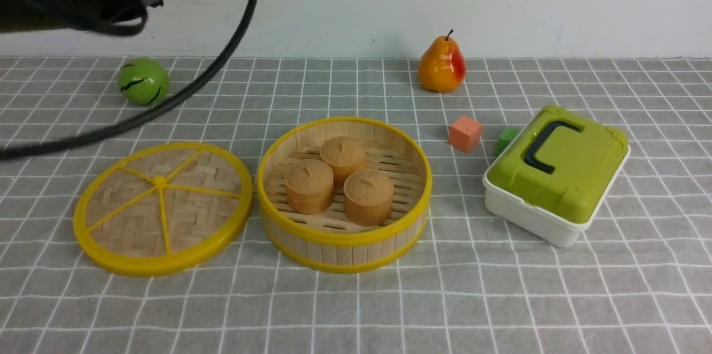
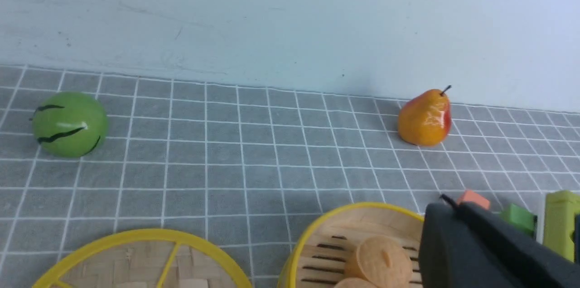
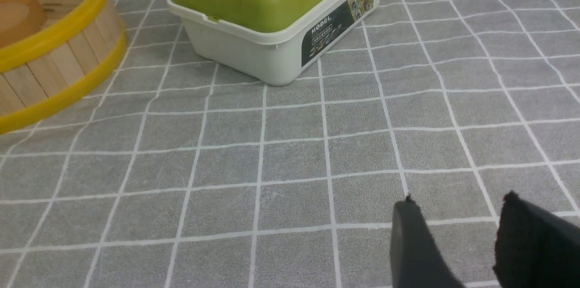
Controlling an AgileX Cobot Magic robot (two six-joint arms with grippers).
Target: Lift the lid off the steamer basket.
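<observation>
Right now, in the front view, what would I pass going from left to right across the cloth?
lid → steamer basket → orange cube → green-lidded box. The green ball, pear and green cube overlap these sideways, so they are left out.
</observation>
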